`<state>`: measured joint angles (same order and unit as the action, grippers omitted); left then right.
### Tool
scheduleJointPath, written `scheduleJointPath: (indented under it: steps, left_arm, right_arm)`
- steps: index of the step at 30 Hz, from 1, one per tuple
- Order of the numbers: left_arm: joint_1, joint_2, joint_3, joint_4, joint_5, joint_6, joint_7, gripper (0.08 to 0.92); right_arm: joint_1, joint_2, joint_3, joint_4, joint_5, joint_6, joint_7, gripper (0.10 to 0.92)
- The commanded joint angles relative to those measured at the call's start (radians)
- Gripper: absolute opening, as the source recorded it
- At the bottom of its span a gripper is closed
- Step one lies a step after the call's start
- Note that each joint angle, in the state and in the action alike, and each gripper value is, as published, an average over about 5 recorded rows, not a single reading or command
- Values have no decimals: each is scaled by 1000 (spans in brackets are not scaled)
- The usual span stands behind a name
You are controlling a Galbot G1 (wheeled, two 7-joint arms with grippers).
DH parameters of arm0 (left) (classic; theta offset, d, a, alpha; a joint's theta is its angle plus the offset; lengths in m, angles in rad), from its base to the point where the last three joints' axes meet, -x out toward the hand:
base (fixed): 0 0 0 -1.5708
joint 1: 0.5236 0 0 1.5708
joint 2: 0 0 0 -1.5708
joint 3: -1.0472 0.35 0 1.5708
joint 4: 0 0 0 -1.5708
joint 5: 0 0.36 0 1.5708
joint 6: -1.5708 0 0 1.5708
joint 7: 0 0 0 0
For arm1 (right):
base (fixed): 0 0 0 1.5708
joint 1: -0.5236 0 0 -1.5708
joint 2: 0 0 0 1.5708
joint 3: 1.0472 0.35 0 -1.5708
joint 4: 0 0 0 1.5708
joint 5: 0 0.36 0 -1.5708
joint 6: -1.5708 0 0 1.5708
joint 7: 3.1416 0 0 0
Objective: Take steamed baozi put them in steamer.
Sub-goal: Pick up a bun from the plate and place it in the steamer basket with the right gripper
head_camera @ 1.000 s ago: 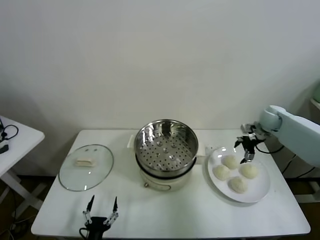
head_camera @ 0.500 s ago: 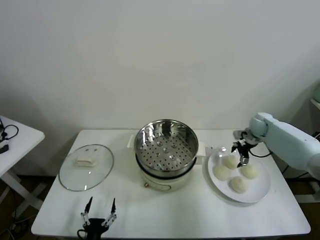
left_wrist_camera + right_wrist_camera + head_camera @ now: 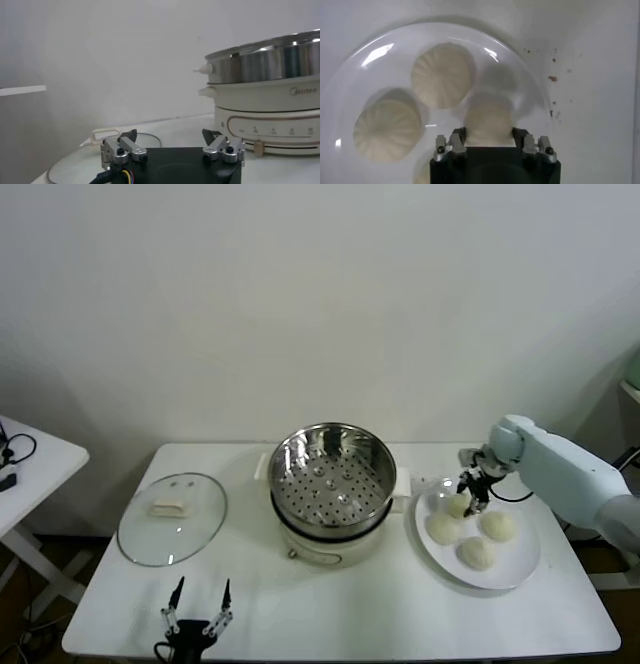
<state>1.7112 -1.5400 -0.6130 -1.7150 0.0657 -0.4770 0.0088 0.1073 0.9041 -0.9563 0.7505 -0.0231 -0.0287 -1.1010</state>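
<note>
Right wrist view shows the right gripper (image 3: 488, 142) pinching the rear baozi (image 3: 488, 120) on the plate (image 3: 350, 85). So we're at the grab; next up it needs lifting straight, then carrying over to the steamer (image 3: 333, 469).

**Pale buns, white plate, bright steel**

The four steamed baozi (image 3: 458, 505) are cream-white, with fine pleat lines fanning out from their tops in the right wrist view. Their plate (image 3: 518, 569) is glossy white. At 9 o'clock of it, the steamer (image 3: 332, 474) is shiny silver steel, its floor dotted with dark round holes, in a cream-white pot (image 3: 325, 548) with a tan line on its front panel. The lid (image 3: 172, 518) is clear glass with a cream handle. The desk (image 3: 400, 614) is white.
</note>
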Motion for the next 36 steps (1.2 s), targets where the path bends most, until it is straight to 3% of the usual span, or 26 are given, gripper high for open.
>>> scheduleJointPath:
  steps: [1,8,14,21,26,36]
  left_arm:
    - [2,0,-2,-1,2,-1,-1,823]
    - [4,-2,-6,-2,7,1,0,823]
    - [3,-9,5,6,22,1,-1,823]
    - [-1,-15,10,13,29,2,-2,823]
    - [0,-21,12,13,31,1,-3,823]
    - [-3,-32,12,15,28,1,-9,823]
  right_arm:
    - [161,-46,-145,114,111,2,1,567]
    - [617,-86,-484,341,327,56,-20,568]
    - [818,-62,-560,575,477,79,12,568]
    - [865,24,-561,782,401,197,122,568]
    - [791,119,-581,725,234,311,212,568]
    - [562,254,-528,371,-20,578,324,568]
